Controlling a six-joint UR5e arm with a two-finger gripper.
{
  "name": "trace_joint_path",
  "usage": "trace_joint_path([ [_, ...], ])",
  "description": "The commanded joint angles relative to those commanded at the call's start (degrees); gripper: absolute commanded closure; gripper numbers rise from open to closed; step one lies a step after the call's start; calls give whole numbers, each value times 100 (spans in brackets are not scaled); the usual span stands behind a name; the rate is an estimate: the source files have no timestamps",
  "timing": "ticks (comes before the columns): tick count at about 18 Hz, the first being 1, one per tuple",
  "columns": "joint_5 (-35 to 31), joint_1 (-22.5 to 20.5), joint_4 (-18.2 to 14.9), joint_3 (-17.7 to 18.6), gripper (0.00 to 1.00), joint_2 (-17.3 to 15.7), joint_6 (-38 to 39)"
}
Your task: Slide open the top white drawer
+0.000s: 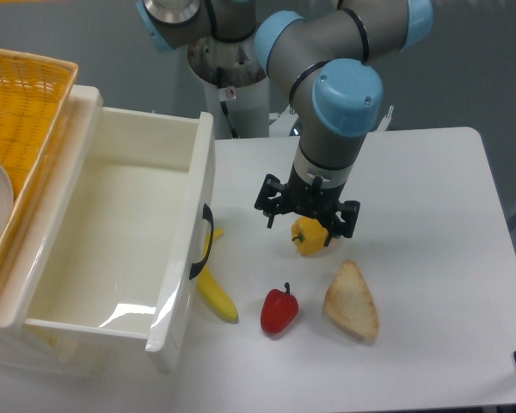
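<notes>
the top white drawer (112, 232) stands pulled out; the claw (308, 215) hangs spread, empty, above a yellow pepper (310, 236).

One drawer (112, 249) stands open at left, with one basket (21, 95) in the upper left. On the table (430, 215) lie one banana (215, 297), two peppers, one red (279, 311) and one yellow (310, 237), and one bread slice (351, 301).

Bright even overhead light, soft shadows; glare on top white drawer (168, 314) front; sharp.
</notes>
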State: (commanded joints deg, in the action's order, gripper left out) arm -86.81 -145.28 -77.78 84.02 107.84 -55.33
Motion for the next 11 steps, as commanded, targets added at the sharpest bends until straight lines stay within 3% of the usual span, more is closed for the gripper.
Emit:
trace_joint_path([
  [2,-572,-201,17,53,0,306,-835],
  [5,-662,-614,131,-87,0,782,-1226],
  [7,-610,-931,315,-202,0,923,-1392],
  [11,-601,-1029,351,-307,0,1064,-2464],
])
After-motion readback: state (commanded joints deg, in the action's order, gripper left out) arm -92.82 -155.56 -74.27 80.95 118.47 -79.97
